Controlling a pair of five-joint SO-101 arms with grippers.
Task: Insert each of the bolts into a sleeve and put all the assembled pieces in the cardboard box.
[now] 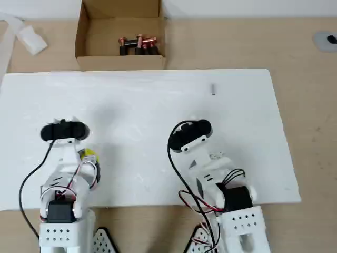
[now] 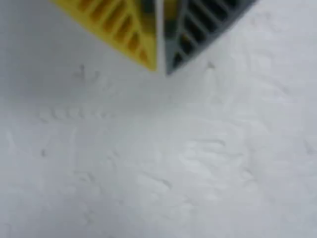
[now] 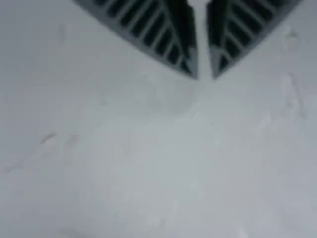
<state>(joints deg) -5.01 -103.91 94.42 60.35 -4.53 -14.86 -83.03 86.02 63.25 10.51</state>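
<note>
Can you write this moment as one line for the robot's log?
box: pieces inside | left end effector: shut, empty, over mat | right end effector: shut, empty, over mat

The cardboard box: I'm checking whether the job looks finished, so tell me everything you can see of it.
The cardboard box is plain brown cardboard, open on top, with its flaps upright. It sits on the wooden table just beyond the white board's far edge, left of the middle in the high view. On its floor, towards its right wall, lies a tight cluster of assembled pieces: dark sleeves with copper-coloured bolt heads; their number is unclear. Nothing else touches it.
</note>
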